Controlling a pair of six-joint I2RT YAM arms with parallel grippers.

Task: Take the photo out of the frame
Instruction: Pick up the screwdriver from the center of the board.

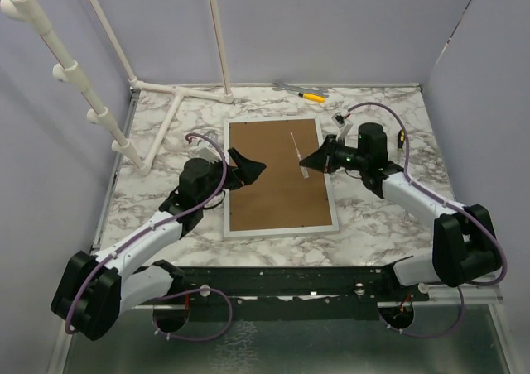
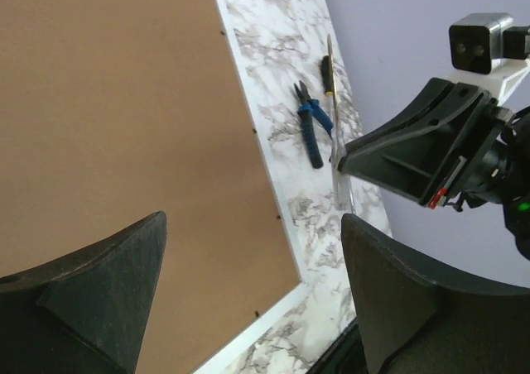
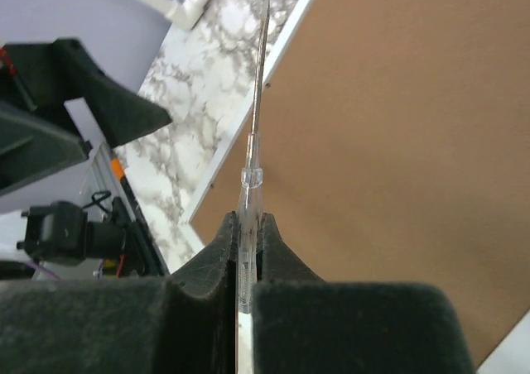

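The frame lies face down in the middle of the marble table, its brown backing board up. The photo is hidden beneath that board. My left gripper hovers over the frame's left side, open and holding nothing; in the left wrist view its fingers straddle a frame corner. My right gripper is shut on the handle of a clear screwdriver. In the right wrist view the gripper holds the screwdriver with its metal shaft pointing out over the board.
A yellow-handled screwdriver lies at the table's far edge, and blue-handled pliers lie at its right side. White PVC pipes run across the back left. A small dark tool lies to the right. Grey walls close in three sides.
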